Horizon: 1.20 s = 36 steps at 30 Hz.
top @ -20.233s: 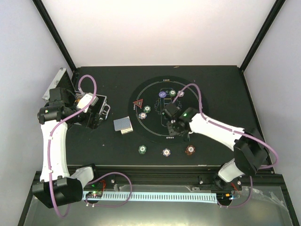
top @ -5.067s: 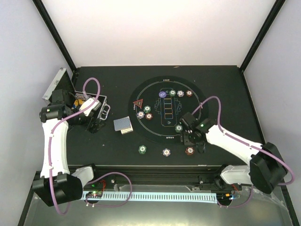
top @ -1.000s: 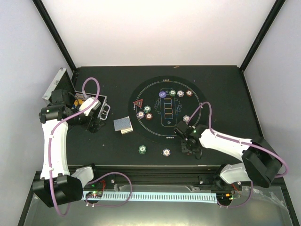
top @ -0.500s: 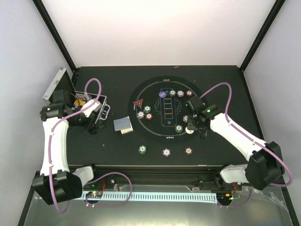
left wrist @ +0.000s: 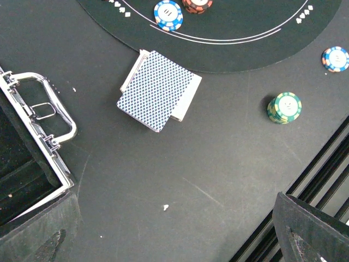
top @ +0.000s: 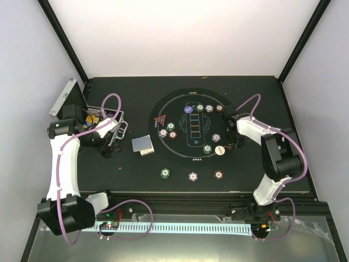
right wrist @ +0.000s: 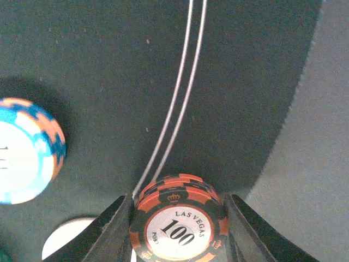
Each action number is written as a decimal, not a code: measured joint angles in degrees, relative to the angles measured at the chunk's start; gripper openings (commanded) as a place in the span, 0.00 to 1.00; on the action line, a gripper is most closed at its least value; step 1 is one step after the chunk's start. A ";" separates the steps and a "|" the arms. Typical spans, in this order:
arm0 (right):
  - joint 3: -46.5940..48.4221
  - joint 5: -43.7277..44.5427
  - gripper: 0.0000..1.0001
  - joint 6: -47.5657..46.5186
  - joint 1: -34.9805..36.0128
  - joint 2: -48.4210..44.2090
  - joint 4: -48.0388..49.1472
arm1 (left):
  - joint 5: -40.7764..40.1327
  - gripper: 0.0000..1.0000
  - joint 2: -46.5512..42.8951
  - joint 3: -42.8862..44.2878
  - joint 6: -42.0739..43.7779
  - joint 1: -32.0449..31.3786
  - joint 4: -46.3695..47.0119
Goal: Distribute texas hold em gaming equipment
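My right gripper (right wrist: 178, 229) is shut on a red-brown stack of poker chips (right wrist: 178, 221) marked 100, low over the right rim of the mat. In the top view it (top: 231, 143) is beside a white button (top: 219, 150). A blue-and-pink chip (right wrist: 24, 150) lies to its left. More chips (top: 209, 108), a purple button (top: 188, 109) and a red triangle marker (top: 160, 119) lie on the mat. The playing cards (left wrist: 158, 90) lie left of the mat. My left gripper (left wrist: 174, 240) is open and empty above bare table, near a green chip stack (left wrist: 284, 107).
The round black mat (top: 180, 155) fills the table's middle. The open silver case (left wrist: 32, 147) stands at the left, close to my left gripper (top: 109, 144). Three chip stacks (top: 193, 176) sit off the mat near the front edge. A black rail (left wrist: 322, 164) runs along the table's front.
The right gripper has come from the front chips to the mat's right rim, and the right arm has folded back. The left arm has shifted only slightly.
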 measured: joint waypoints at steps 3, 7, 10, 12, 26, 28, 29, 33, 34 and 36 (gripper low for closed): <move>1.33 -0.94 0.18 -0.72 -0.83 3.17 1.51 | -0.76 0.99 0.33 -0.31 1.70 0.00 -0.17; 3.61 -1.66 0.18 -1.18 -1.53 5.62 2.89 | -1.09 0.99 2.34 -0.31 3.32 0.00 -0.55; 4.57 -1.86 0.19 -1.36 -1.66 6.80 4.04 | -0.74 0.99 4.46 -0.31 4.61 0.00 -0.72; 4.63 -1.86 0.31 -1.75 -1.68 7.06 4.17 | -0.17 0.99 5.40 -0.31 6.32 0.00 -1.20; 4.04 -2.62 0.95 -3.15 -1.77 -3.65 3.48 | -1.77 0.99 8.39 -4.13 12.00 -6.64 4.48; 4.04 -2.86 1.00 -3.02 -1.33 -9.51 3.10 | -2.95 0.99 11.65 -4.13 12.52 -8.37 6.10; 4.04 -2.91 1.00 -2.60 -1.07 -11.69 2.95 | -3.56 0.99 13.31 -4.13 12.72 -9.09 6.86; 3.17 -3.69 1.00 -1.88 1.86 -19.52 2.69 | -6.40 0.99 20.33 -4.13 13.27 -12.26 10.95; 2.84 -4.00 1.00 -1.68 2.89 -20.50 2.60 | -6.84 0.99 21.11 -4.20 13.25 -12.94 11.89; 2.08 -4.35 1.00 -1.11 5.33 -21.64 2.23 | -8.74 0.99 22.08 -4.81 13.25 -15.21 14.97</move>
